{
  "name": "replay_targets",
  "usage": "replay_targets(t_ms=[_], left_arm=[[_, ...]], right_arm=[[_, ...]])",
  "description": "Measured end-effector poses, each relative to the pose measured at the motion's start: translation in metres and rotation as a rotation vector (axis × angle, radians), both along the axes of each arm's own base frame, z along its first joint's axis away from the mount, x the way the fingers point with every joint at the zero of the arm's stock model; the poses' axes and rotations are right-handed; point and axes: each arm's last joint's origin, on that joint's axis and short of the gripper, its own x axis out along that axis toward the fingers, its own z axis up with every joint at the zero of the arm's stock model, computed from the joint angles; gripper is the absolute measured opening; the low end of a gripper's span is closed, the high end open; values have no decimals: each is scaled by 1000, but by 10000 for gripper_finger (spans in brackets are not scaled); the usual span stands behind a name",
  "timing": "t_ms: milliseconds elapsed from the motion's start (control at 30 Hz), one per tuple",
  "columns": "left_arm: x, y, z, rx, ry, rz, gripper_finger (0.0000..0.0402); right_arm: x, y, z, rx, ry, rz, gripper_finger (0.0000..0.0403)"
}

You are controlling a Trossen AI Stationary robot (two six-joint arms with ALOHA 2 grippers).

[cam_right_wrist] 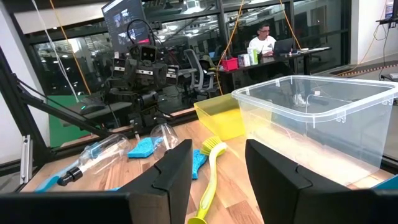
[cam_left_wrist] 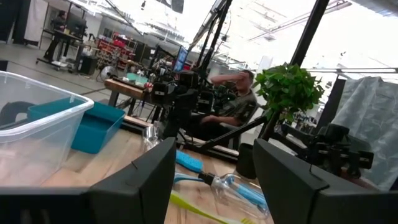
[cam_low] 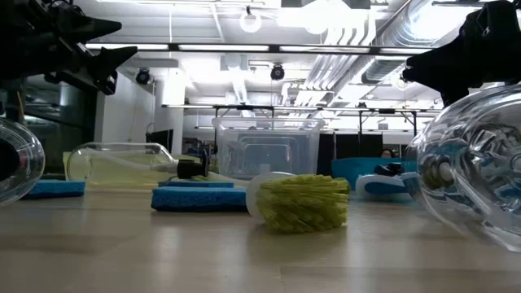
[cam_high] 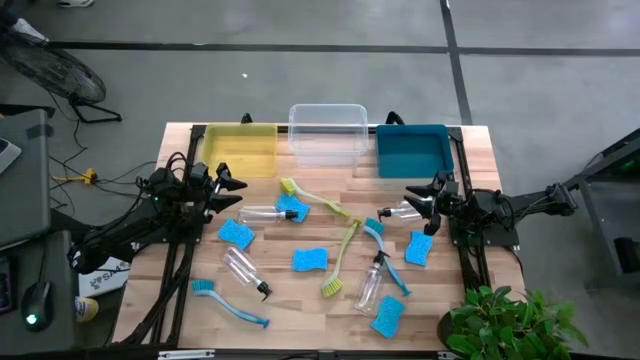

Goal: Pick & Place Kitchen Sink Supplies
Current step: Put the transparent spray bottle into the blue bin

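Overhead, both arms hang above the worktop [cam_high: 300, 300], nothing in either grip.
Left end effector [cam_high: 236, 190]: jaws parted, empty; a clear spray bottle [cam_high: 265, 214] and a blue sponge [cam_high: 236, 234] lie just beside it, the yellow bin [cam_high: 240, 150] near behind.
Right end effector [cam_high: 415, 199]: jaws parted, empty; second spray bottle [cam_high: 398, 212] just below its tips, a sponge [cam_high: 418, 249] near, the teal bin [cam_high: 412, 150] behind.
Between them: yellow-green brushes [cam_high: 340, 262], clear bin [cam_high: 328, 130].

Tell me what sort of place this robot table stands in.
Most likely a robotics lab or open workshop, not a kitchen. Exposed ducts and strip lights run overhead, a person sits at a desk in front of glass, and other rigs and workbenches stand beyond the wooden table.
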Motion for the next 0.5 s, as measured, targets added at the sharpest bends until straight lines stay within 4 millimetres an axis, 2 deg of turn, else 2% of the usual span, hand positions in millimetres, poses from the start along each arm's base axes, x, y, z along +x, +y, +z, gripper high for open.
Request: replay_targets(t_ms=[233, 400, 500], left_arm=[[0, 0, 0, 0, 0, 0, 209], [0, 0, 0, 0, 0, 0, 209], [0, 0, 0, 0, -1, 2, 209]], right_arm=[[0, 0, 2, 83, -46, 18, 142], [-1, -3, 1, 86, -35, -91, 142], [-2, -4, 7, 56, -44, -124, 142]])
